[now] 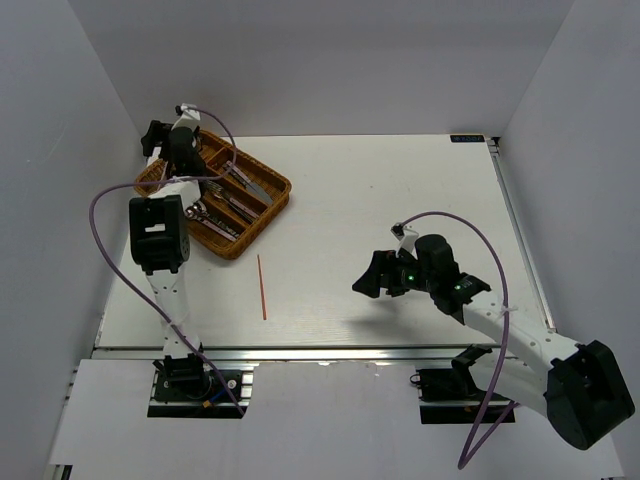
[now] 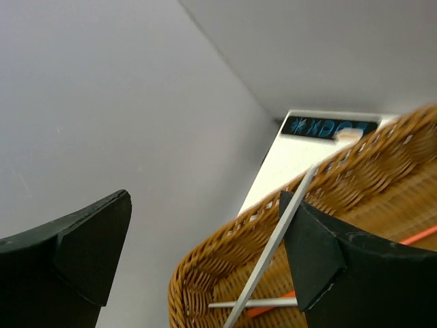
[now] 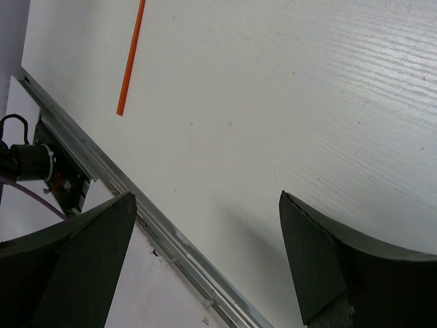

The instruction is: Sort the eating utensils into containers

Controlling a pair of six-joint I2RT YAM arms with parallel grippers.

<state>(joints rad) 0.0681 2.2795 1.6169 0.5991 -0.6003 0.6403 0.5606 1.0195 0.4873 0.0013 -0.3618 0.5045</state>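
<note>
Red chopstick [image 1: 262, 287]: last utensil left out; lies flat on the bare table [image 1: 400, 190], between the two arms, well apart from the tray.
Right gripper [image 3: 206, 199]: nearest to it, fingers spread wide, nothing held, hovers above the table off to the chopstick's side.
Risk, pick: the stick is thin and flat on the surface. Fingertips likely scrape the table or close above it; a glancing touch could roll or skid it toward the near rail.
Risk, carry: pinched near one end it would probably swivel and slip out on the way over.
Tray [image 1: 258, 163]: brown wicker, far left of the table, set at an angle.
Cutlery [image 1: 235, 195]: spoons and knives already lie along the middle compartments.
Left gripper [image 2: 205, 198]: over the tray's far-left end, fingers released and wide apart, grasping nothing.
White chopstick [image 2: 273, 246]: inside the tray, slanting up against the wicker wall, its top seemingly poking over the rim, just beside the inner edge of one finger; touching or not, cannot tell.
Other sticks: one more white and an orange-red one lie on the floor of the same compartment.
Risk, retreat: if the left fingers brush the leaning stick on the way up, it could tip over the rim and out.
Risk, arms: the left arm hangs over the drop zone; a delivery by the right arm now could collide.
</note>
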